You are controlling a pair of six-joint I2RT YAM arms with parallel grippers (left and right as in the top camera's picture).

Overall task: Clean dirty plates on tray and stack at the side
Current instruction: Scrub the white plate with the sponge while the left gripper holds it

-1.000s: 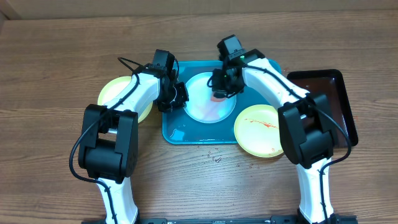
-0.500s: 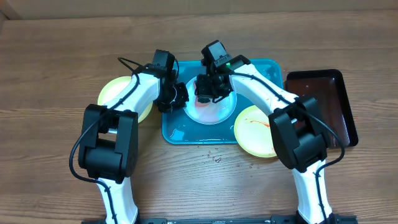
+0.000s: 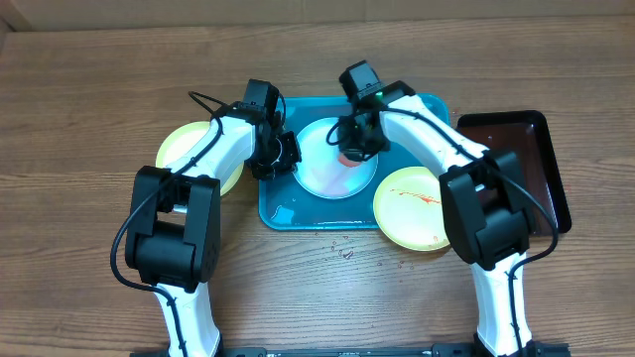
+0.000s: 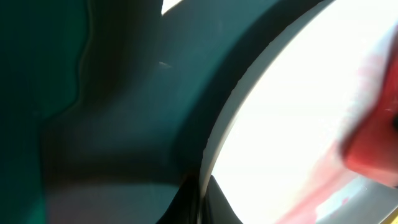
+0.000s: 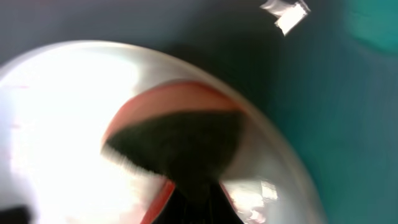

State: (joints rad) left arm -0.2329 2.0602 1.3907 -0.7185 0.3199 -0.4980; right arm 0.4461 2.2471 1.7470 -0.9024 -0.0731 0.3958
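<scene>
A light blue plate (image 3: 322,171) lies on the turquoise tray (image 3: 298,213). My left gripper (image 3: 285,157) is shut on the plate's left rim; the left wrist view shows the rim (image 4: 217,137) pinched at my gripper (image 4: 200,202). My right gripper (image 3: 352,151) is shut on a red sponge (image 5: 180,137), dark side up, pressed onto the blue plate (image 5: 56,124). A clean yellow-green plate (image 3: 189,154) sits left of the tray. Another yellow-green plate (image 3: 412,208), streaked with red sauce, rests over the tray's right front corner.
A narrow black tray (image 3: 531,164) stands at the far right. A small puddle (image 3: 285,211) lies on the turquoise tray's front left. Dark specks (image 3: 344,253) mark the wooden table just in front of the tray.
My right gripper swept the sponge left across the blue plate and has come back to its right side. The left gripper has stayed on the rim.
</scene>
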